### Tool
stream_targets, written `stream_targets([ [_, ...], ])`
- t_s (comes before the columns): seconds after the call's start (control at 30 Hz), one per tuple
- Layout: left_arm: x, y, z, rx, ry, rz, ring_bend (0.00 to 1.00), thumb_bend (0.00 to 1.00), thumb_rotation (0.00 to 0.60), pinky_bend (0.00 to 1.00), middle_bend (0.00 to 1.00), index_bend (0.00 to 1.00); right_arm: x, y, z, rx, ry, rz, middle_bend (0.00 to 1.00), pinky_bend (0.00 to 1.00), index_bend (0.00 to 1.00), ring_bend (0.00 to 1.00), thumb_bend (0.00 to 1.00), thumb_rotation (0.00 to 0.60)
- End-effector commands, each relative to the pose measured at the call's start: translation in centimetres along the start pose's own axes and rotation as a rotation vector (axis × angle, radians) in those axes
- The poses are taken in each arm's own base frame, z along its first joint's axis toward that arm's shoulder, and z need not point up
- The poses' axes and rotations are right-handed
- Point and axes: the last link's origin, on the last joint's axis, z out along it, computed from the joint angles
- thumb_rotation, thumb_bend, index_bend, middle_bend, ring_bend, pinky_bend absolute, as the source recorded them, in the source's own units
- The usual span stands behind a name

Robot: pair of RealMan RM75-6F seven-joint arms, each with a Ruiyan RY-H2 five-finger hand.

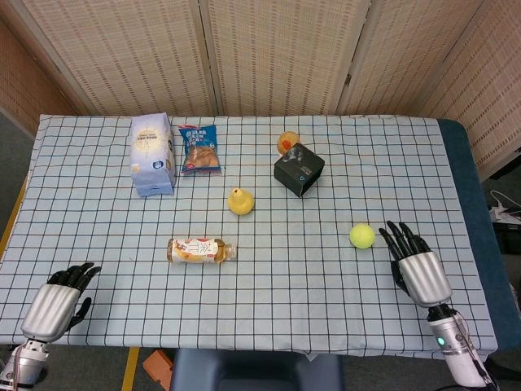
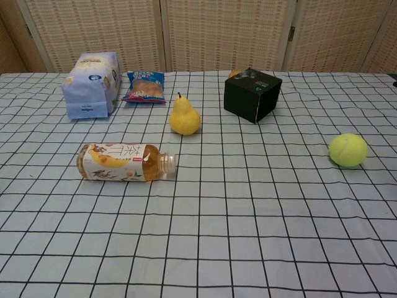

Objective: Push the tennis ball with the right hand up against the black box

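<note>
The yellow-green tennis ball (image 1: 362,236) (image 2: 348,149) lies on the checked tablecloth, right of centre. The black box (image 1: 299,169) (image 2: 252,94) stands farther back and to the left of the ball, well apart from it. My right hand (image 1: 417,263) is open just right of the ball, fingers spread and pointing away from me, with a small gap to the ball. My left hand (image 1: 57,300) hovers at the near left corner, open and holding nothing. Neither hand shows in the chest view.
A yellow pear (image 1: 240,201) and a lying tea bottle (image 1: 200,250) are left of the ball. A white-blue bag (image 1: 152,152) and a snack packet (image 1: 199,150) stand at the back left. An orange fruit (image 1: 286,142) sits behind the box.
</note>
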Motion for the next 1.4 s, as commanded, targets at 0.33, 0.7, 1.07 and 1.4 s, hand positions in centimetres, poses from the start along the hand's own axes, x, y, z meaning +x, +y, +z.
stream_targets([
  [0.33,-0.3,0.1,0.2,-0.007,-0.022,0.001,0.19,0.47,0.6,0.3,0.17,0.2,-1.4,0.0,1.7,0.048,0.03,-0.165,0.76,0.8,0.94,0.81,0.88,0.6],
  [0.7,-0.2,0.1,0.1,-0.002,-0.022,-0.001,0.19,0.47,0.6,0.3,0.18,0.2,-2.5,1.1,2.2,0.146,-0.183,-0.187,0.9,0.83,1.0,0.91,0.89,0.6],
  [1.07,-0.2,0.1,0.0,0.002,-0.023,-0.001,0.2,0.47,0.6,0.3,0.18,0.2,-3.7,2.3,2.5,0.183,-0.279,-0.117,0.91,0.83,1.0,0.92,0.89,0.6],
  [1.4,-0.4,0.2,0.2,0.004,-0.036,0.002,0.2,0.47,0.6,0.3,0.18,0.2,-6.1,3.0,3.2,0.179,-0.31,-0.088,0.91,0.83,1.0,0.92,0.89,0.6],
])
